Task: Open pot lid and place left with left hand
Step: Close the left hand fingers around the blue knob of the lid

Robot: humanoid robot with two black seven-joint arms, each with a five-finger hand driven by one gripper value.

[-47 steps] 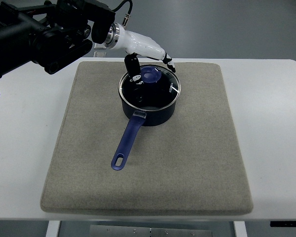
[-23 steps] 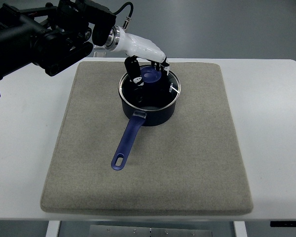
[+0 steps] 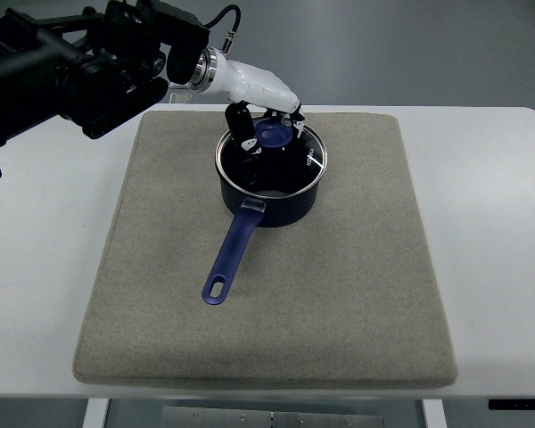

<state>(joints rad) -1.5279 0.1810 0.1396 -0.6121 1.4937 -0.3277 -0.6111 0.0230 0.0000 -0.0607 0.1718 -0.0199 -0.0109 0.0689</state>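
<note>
Blue knob: sits at the centre of the glass lid (image 3: 281, 159), upper middle of the frame, on the dark pot (image 3: 269, 183) whose long blue handle (image 3: 232, 254) runs down toward the lower left.
Left hand: my left hand (image 3: 266, 120) reaches in from the upper left; compared with a second ago its fingers have closed in around the knob (image 3: 271, 135), thumb on the picture's left side and the others on the right.
Grip: fingers look curled onto the knob, but I can't confirm firm contact from this height.
Lid: seated on the pot rim, same place as in the earlier frames, not yet lifted.
Mat: grey felt mat (image 3: 357, 294) under the pot, with room on its left part for the lid.
Right hand: not in frame.
Meaning: I judge the reach is over and the grasp is forming; lifting comes next.
</note>
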